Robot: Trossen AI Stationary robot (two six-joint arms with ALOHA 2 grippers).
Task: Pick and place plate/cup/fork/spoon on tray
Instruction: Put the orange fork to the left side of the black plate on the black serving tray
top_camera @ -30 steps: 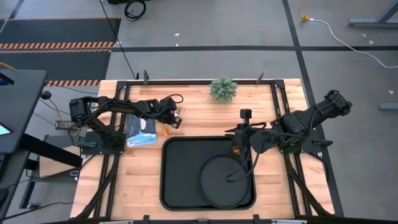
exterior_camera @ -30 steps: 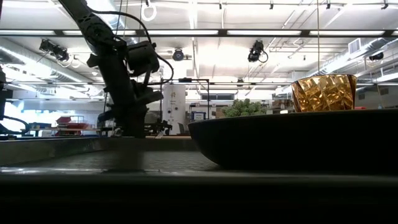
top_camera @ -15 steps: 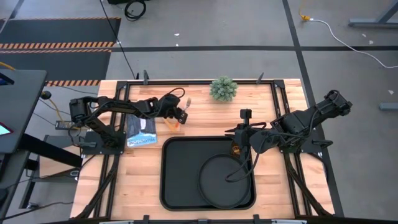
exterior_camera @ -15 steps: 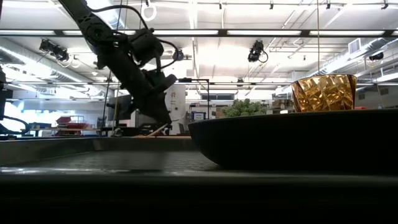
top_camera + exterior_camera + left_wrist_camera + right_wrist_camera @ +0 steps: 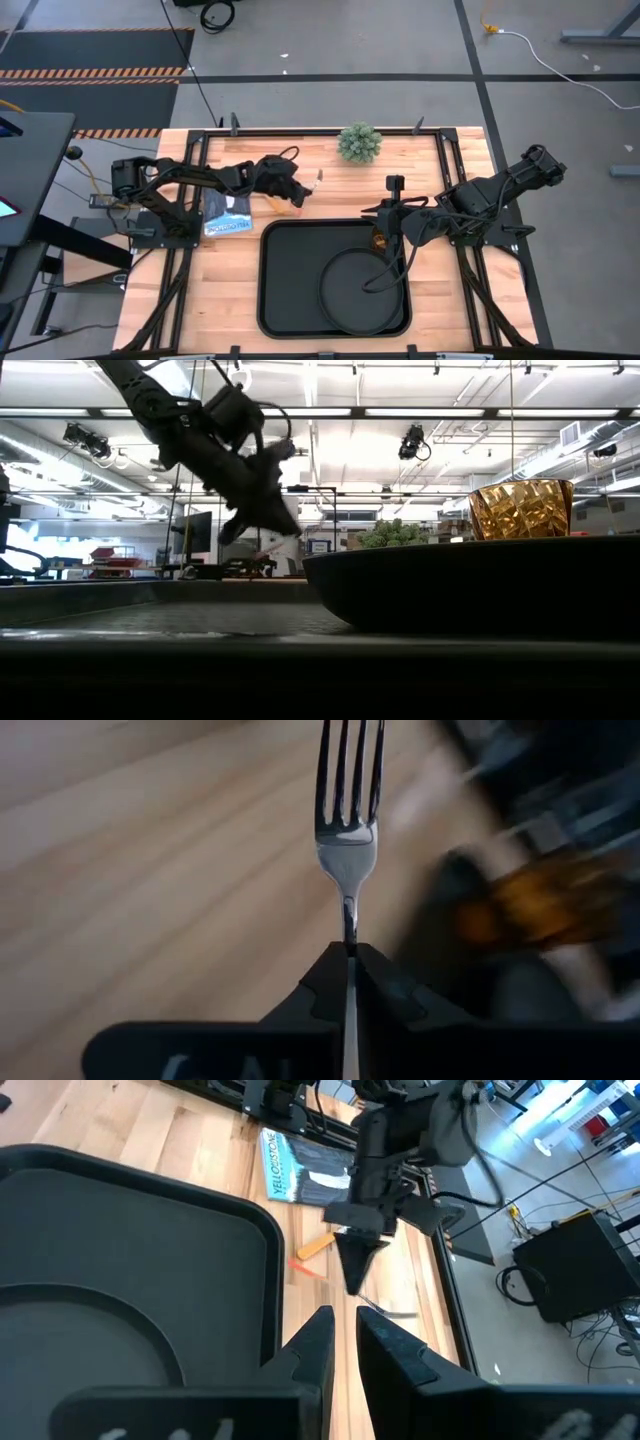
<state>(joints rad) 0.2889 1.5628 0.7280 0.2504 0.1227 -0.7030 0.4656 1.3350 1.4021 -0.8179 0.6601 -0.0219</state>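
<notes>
My left gripper [image 5: 300,190] is shut on the fork [image 5: 347,840] above the wood, just beyond the tray's far left corner. The black tray [image 5: 262,280] lies in the table's middle. On it sit the round plate [image 5: 325,285] and, toward its far right corner, the amber cup [image 5: 520,510]. My right gripper [image 5: 345,1325] hangs high over that corner, its fingers a little apart with nothing between them. An orange handle [image 5: 318,1245], apparently the spoon's, lies on the table by the left gripper; its bowl is hidden. My left gripper pinches the fork's metal neck [image 5: 347,925], just behind the tines, between its two fingertips. The fork runs across the fingers, and its tines [image 5: 318,176] stick out to their far side. The gripper slants down toward the table's right. The fork is lifted clear of the table.
A blue booklet [image 5: 228,212] lies on the table under the left arm. A small green plant [image 5: 359,143] stands at the far edge. Bare wood shows between the tray's far rim and the plant.
My left gripper has risen and gone toward the table's right, tipping up from steeply downward to a shallow slant. It stays shut on the fork, which has come off the table and now points its tines toward the table's far edge, slightly right.
</notes>
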